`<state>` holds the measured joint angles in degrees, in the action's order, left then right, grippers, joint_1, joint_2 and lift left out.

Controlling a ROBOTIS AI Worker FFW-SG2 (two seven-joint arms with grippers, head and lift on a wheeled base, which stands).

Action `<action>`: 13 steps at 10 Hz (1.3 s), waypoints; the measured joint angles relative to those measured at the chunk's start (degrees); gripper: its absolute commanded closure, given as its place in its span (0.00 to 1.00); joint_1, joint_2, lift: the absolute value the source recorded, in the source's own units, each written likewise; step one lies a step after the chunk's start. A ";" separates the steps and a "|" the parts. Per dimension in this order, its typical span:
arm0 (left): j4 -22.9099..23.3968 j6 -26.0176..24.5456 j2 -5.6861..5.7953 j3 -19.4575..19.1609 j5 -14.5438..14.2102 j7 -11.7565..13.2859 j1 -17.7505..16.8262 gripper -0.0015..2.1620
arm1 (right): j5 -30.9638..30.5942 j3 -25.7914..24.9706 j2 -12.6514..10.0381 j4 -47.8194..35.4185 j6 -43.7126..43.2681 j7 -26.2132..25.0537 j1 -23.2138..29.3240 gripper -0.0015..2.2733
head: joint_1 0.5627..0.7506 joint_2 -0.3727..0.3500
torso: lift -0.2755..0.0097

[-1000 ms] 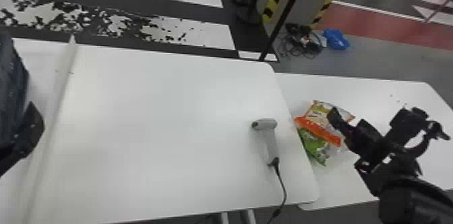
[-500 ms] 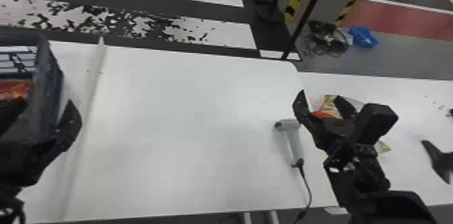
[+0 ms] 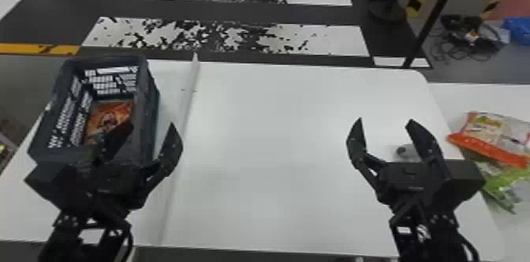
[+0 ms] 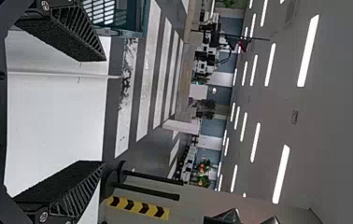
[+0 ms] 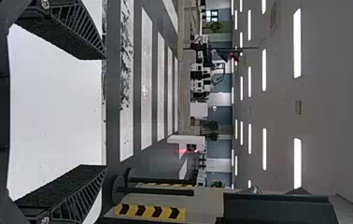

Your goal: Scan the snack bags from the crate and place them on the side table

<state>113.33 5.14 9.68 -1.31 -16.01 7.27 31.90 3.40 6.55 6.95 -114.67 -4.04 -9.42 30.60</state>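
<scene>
crate (image 3: 148,115) at left looked matt, rigid plastic, white table (image 3: 276,123) at centre was smooth with a faint sheen, snack bags (image 3: 497,135) at right looked crinkled plastic (slightly glossy), finger pads (image 4: 60,38) in the left wrist view were rough

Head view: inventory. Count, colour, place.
crate: 1, dark blue, table's left end
crate bag: 1 visible, orange, inside
upper bag: 1, orange-white, side table
lower bag: 1, green, partly underneath
scanner: 1, grey, table's right side
table: 1, white, centre
side table: 1, white, right
strip: 1, white, table's left side
floor stripes: several, white, behind
poles: several, black, behind
cables: tangle, black, far right
bundle: 1, blue, beside cables
left gripper: 1, black, near crate
right gripper: 1, black, near scanner
</scene>
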 measured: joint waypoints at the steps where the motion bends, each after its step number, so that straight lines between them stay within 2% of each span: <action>1: -0.24 0.10 -0.05 0.21 0.12 -0.13 -0.02 0.04 | -0.62 1.56 -0.41 0.87 -1.42 -1.28 0.39 0.02 | 0.70 0.57 | 0.68; 4: -0.47 0.34 -0.16 1.05 0.61 -0.16 -0.05 0.04 | -1.98 4.72 -1.31 3.34 -6.04 -2.64 1.63 0.02 | 0.70 0.61 | 0.68; 6: 1.61 0.00 0.11 -1.18 0.89 0.15 0.30 0.06 | -2.10 5.08 -1.33 3.57 -7.43 -2.63 2.43 0.02 | 0.70 0.65 | 0.68; 7: 3.83 -2.22 0.31 -3.84 0.90 1.21 0.53 0.06 | -2.16 5.09 -1.29 3.57 -7.71 -2.63 2.72 0.02 | 0.70 0.67 | 0.68; 9: 9.51 -12.32 1.41 -11.02 0.38 5.72 -0.33 0.07 | -2.25 5.11 -1.18 3.57 -7.73 -2.55 3.03 0.02 | 0.70 0.74 | 0.68; 11: 13.12 -31.31 3.48 -18.74 -0.11 11.66 -4.85 0.07 | -2.25 5.14 -0.95 3.50 -7.67 -2.43 3.32 0.02 | 0.70 0.82 | 0.68; 12: 13.49 -38.66 5.16 -21.96 0.23 13.36 -7.40 0.07 | -2.25 5.17 -0.87 3.51 -7.75 -2.36 3.42 0.02 | 0.70 0.85 | 0.68; 13: 13.38 -42.01 7.19 -23.62 1.05 14.42 -9.05 0.07 | -2.25 5.17 -0.79 3.57 -7.77 -2.36 3.52 0.02 | 0.70 0.89 | 0.68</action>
<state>126.71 -36.87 16.87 -24.93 -14.96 21.69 22.85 1.14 11.72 6.17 -111.10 -11.81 -11.77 34.11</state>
